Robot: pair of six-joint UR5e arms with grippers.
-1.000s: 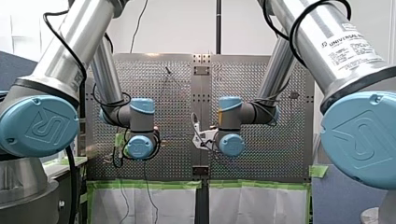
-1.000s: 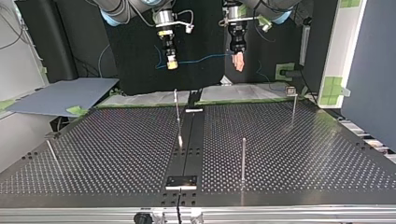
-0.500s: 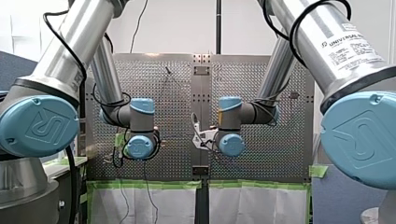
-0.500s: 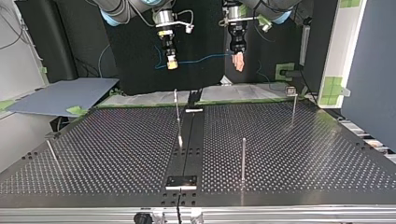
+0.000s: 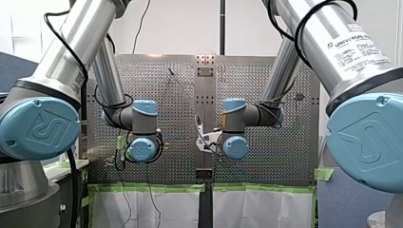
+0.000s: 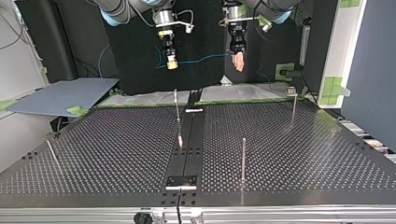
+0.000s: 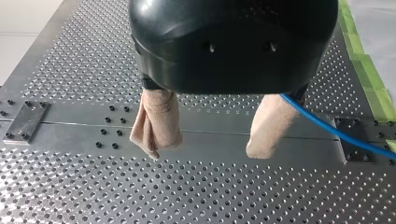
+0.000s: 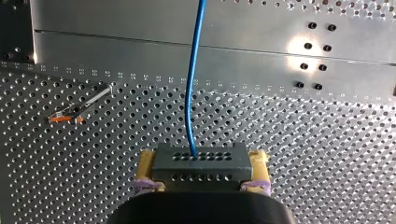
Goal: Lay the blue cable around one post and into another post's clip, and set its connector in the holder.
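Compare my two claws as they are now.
My left claw is open and empty; my right claw is shut on the connector. The left claw's pads are beige, the right claw's pads yellow. The cable comes out from behind one left claw finger, but runs straight out of the connector in the right claw. Both hang above the table.

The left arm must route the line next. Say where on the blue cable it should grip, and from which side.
Likely the free span of the cable, close to my left gripper. It hangs nearly level in the air from the connector clamped in my right gripper, and passes outside one open pad, so shift sideways and close from above, pads astride it.
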